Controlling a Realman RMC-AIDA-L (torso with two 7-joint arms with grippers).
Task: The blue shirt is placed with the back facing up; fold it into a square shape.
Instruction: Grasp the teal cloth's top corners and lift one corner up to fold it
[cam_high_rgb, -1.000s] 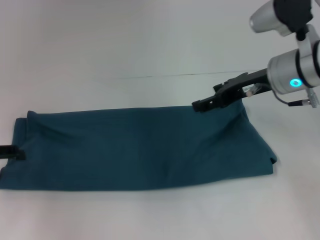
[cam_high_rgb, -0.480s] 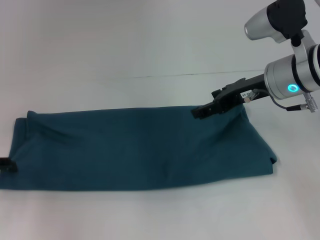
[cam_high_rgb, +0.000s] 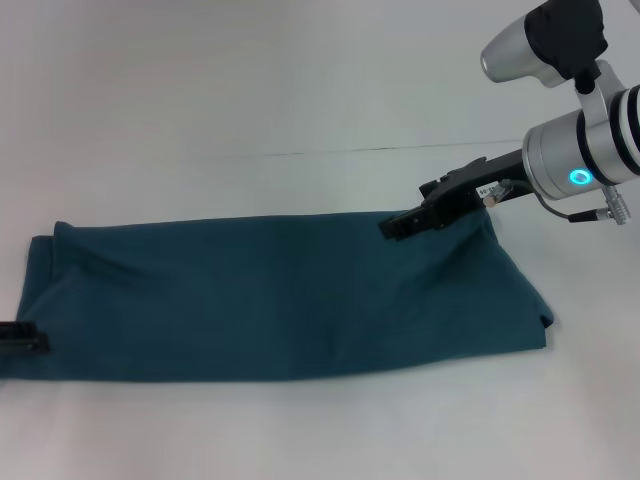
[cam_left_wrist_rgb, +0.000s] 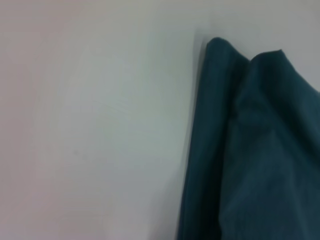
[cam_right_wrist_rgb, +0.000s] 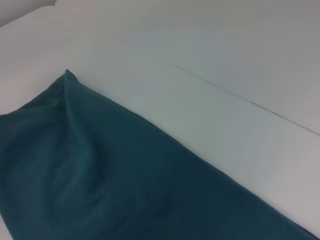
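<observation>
The white table (cam_high_rgb: 300, 90) carries the blue shirt (cam_high_rgb: 280, 300) as a long band across the lower frame, ready for crosswise folding. The right gripper (cam_high_rgb: 400, 222) sits at its upper-right edge, the left gripper (cam_high_rgb: 25, 335) at lower left; both are open.

Shirt (cam_high_rgb: 280, 300) flat on table (cam_high_rgb: 300, 90), right end effector (cam_high_rgb: 400, 224) over its far-right edge.
</observation>
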